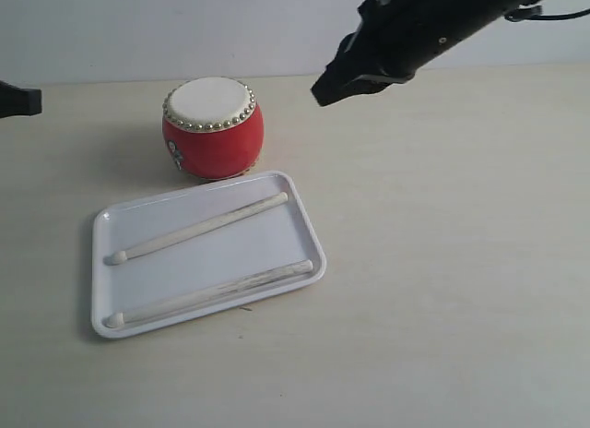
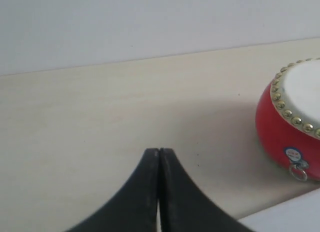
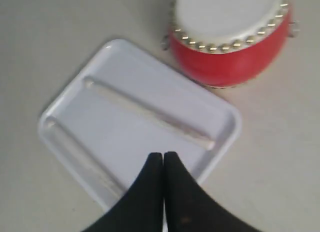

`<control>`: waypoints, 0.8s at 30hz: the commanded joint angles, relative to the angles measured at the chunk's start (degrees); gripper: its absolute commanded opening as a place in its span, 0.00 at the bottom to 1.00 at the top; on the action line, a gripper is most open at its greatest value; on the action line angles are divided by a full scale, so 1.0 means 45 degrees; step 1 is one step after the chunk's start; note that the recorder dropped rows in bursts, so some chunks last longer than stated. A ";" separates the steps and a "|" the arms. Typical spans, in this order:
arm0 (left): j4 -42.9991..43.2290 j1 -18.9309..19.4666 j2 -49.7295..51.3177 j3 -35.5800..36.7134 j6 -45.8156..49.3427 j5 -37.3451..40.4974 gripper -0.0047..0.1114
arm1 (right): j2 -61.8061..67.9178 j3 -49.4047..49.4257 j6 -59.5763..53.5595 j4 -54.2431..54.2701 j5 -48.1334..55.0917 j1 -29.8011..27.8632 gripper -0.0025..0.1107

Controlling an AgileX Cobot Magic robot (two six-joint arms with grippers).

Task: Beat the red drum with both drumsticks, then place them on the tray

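The red drum (image 1: 214, 126) stands upright on the table just behind the white tray (image 1: 120, 220). Both pale drumsticks lie flat in the tray, one (image 1: 196, 228) along its far side, the other (image 1: 212, 292) along its near side. My right gripper (image 1: 323, 89) hangs high in the air to the right of the drum, shut and empty. Its wrist view looks down on the tray (image 3: 125, 142), a drumstick (image 3: 148, 112) and the drum (image 3: 227, 34). My left gripper (image 1: 32, 100) sits at the left edge, shut on nothing (image 2: 159, 151), with the drum (image 2: 290, 124) off to its side.
Pale wooden tabletop (image 1: 442, 262) stretches bare to the right and front of the tray. A plain light wall (image 1: 138, 31) runs behind the table's far edge.
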 commanded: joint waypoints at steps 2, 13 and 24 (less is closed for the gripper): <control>0.1270 -0.0490 -0.0813 0.0412 -0.1121 -0.0311 0.04 | -0.2482 0.2987 -0.0664 0.0541 -0.4540 -0.0306 0.02; 0.6536 -0.1989 -0.1604 0.1667 -0.6473 -0.1892 0.04 | -0.7285 0.6893 -0.7231 0.8572 -0.9739 -0.0306 0.02; 1.1668 -0.3430 -0.5206 0.4815 -1.1301 -0.2531 0.04 | -0.8358 0.7657 -0.6746 0.8595 -1.0233 -0.0306 0.02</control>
